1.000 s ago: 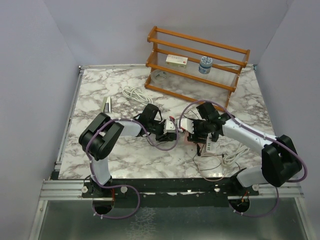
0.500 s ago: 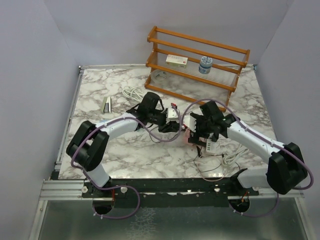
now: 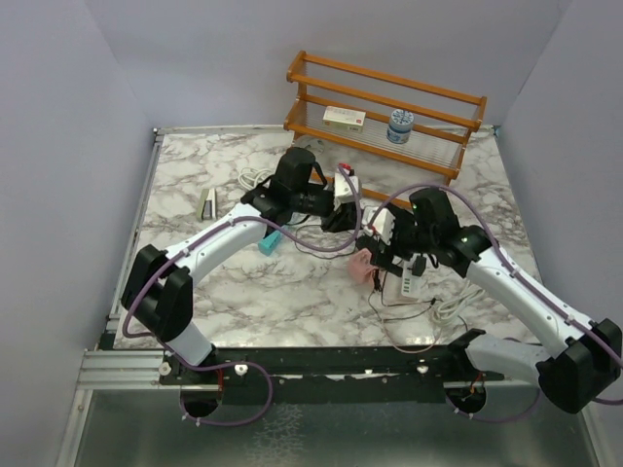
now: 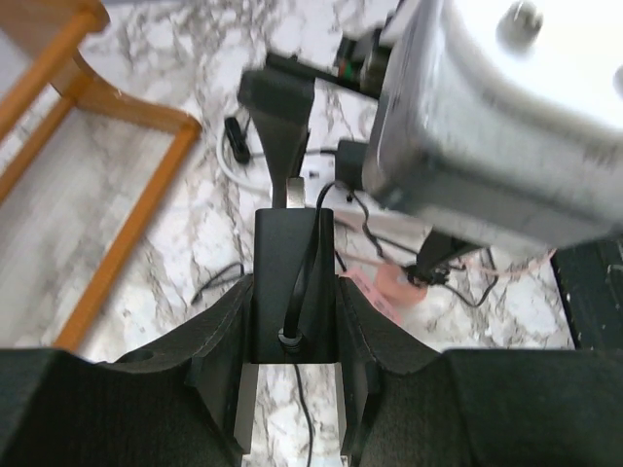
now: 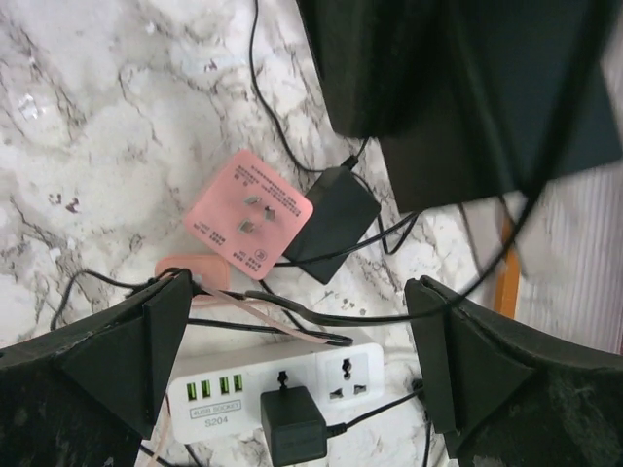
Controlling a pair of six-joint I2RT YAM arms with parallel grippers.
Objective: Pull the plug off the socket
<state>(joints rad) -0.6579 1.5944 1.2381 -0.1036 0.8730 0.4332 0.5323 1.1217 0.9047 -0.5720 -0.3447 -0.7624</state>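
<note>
Fingers at left pinch black plug; right fingers spread wide, empty, above socket strip.

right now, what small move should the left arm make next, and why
Probably lower the black plug to the marble and let go: the left gripper holds it clear of the power strip, and the right gripper stands open.

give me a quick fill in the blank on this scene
The plug clamped in the left gripper is ____ in colour.
The right gripper hangs above the table with its jaws ____.
The white power strip has USB ports coloured ____.
The rack at the back is made of ____.
Missing words: black; open; green; wood.
</note>
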